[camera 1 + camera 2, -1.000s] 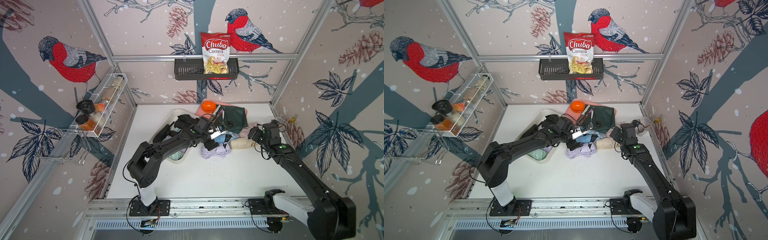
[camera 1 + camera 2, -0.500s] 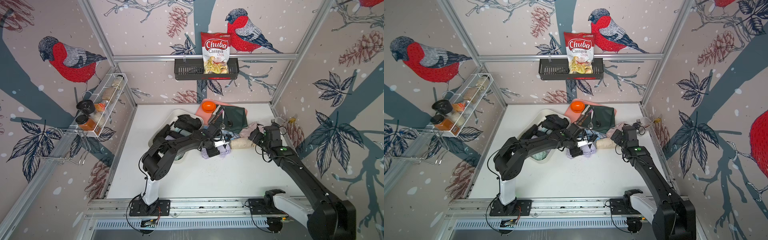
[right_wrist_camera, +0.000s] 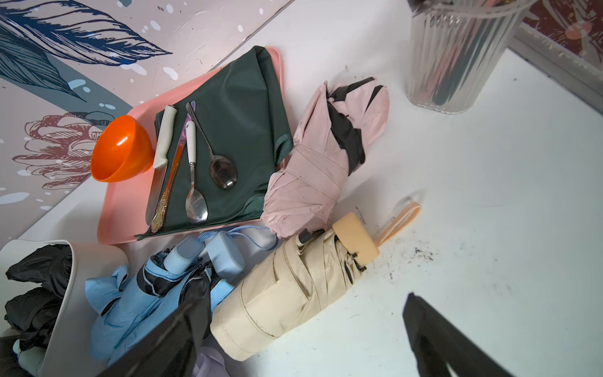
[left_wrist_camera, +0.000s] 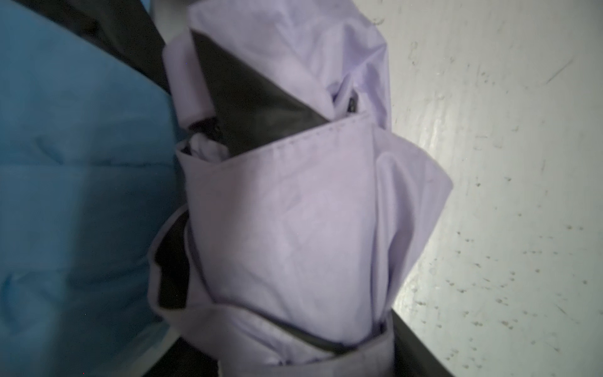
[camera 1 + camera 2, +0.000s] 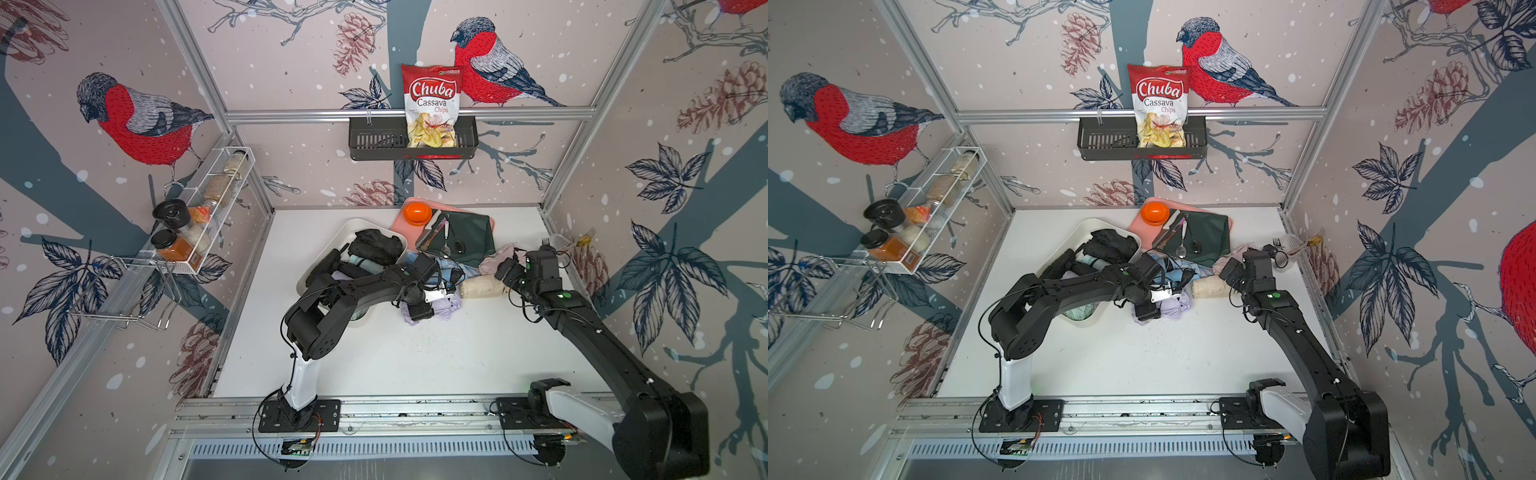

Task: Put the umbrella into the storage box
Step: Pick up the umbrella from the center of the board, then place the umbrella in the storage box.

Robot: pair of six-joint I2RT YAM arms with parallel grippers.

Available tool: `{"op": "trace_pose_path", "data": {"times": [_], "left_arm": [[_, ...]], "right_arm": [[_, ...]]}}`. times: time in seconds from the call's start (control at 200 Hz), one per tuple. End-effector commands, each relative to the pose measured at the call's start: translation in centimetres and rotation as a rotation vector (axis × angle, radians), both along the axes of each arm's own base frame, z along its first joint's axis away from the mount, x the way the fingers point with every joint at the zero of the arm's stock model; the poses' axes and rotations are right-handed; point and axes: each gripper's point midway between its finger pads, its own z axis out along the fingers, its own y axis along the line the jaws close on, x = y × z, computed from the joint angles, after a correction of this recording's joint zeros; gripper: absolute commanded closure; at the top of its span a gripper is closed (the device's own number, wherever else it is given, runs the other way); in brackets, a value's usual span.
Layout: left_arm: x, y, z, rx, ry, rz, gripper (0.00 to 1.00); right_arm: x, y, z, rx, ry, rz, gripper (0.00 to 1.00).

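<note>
Bird-print booth, white tabletop (image 5: 415, 365). Clock read in a top view, 12 = back wall.

Progress: partway, by my read.
- storage box (image 5: 365, 223) sits at 11 on the table. Inside: black umbrella (image 5: 376, 247) at its 12 end, and a mint bundle (image 5: 1077, 311) at its 6 end, partly hid by the L arm (image 5: 357, 286). Exact count can't tell.
- outside the box, bunched mid-table: lilac umbrella (image 4: 293, 228), blue umbrella (image 3: 130, 300), cream umbrella (image 3: 287, 293), pink umbrella (image 3: 316, 166). So approx. four to go, none in the air.

Grippers:
- left gripper (image 5: 419, 309): jaws either side of the lilac umbrella, which lies on the table touching the blue one, just beside the box's near end on its 3 side. Wrist cam is filled w/ lilac fabric. Whether clamped or just loosely around it, can't tell. Not lifted as far as seen.
- right gripper (image 5: 503, 273): jaws spread wide, nothing in them, hovering at the 3 end of the cream umbrella.

Other containers:
- pink tray (image 3: 120, 209) at 12–1: green cloth (image 3: 235, 124), orange bowl (image 3: 122, 148), cutlery (image 3: 192, 156) on the cloth.
- ribbed cup (image 3: 456, 55) at 3, by the table edge: dark utensils inside, unclear.
- black basket (image 5: 374, 143) on the back wall: chip bag (image 5: 432, 104).
- wire rack (image 5: 216, 195) on the 9 wall: spice jars (image 5: 178, 245).
</note>
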Motion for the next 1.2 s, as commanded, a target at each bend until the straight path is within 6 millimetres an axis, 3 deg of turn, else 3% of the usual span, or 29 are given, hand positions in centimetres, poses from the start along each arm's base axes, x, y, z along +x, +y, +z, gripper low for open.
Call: {"op": "trace_pose_path", "data": {"times": [0.0, 0.14, 0.25, 0.35, 0.555, 0.79, 0.991, 1.196], "left_arm": [[-1.1, 0.6, -0.5, 0.023, 0.035, -0.034, 0.49], [-1.1, 0.8, 0.3, 0.019, 0.007, -0.058, 0.75], [-1.1, 1.0, 1.5, 0.006, -0.036, -0.097, 0.83], [-1.2, 1.4, 2.6, -0.007, -0.117, -0.168, 0.93], [-0.8, 3.1, 5.3, -0.042, -0.298, -0.248, 0.93], [0.3, 5.3, 7.9, -0.093, -0.354, -0.268, 0.93], [0.7, 6.5, 9.7, -0.134, -0.372, -0.287, 0.93], [0.4, 6.9, 10.4, -0.15, -0.375, -0.31, 0.93]], "right_arm": [[0.6, 1.2, 0.5, 0.014, -0.007, 0.075, 0.01], [1.2, 3.2, 0.7, 0.037, 0.005, 0.193, 0.01], [1.5, 5.4, 0.9, 0.073, 0.017, 0.332, 0.01], [1.2, 9.1, 1.4, 0.163, 0.011, 0.542, 0.0], [-0.4, 14.6, -0.4, 0.287, 0.082, 0.831, 0.01], [-4.6, 21.7, -0.7, 0.337, 0.095, 1.153, 0.02], [-6.2, 24.8, 0.5, 0.356, 0.05, 1.292, 0.01], [-6.2, 27.1, -0.8, 0.374, 0.097, 1.347, 0.03]]}}
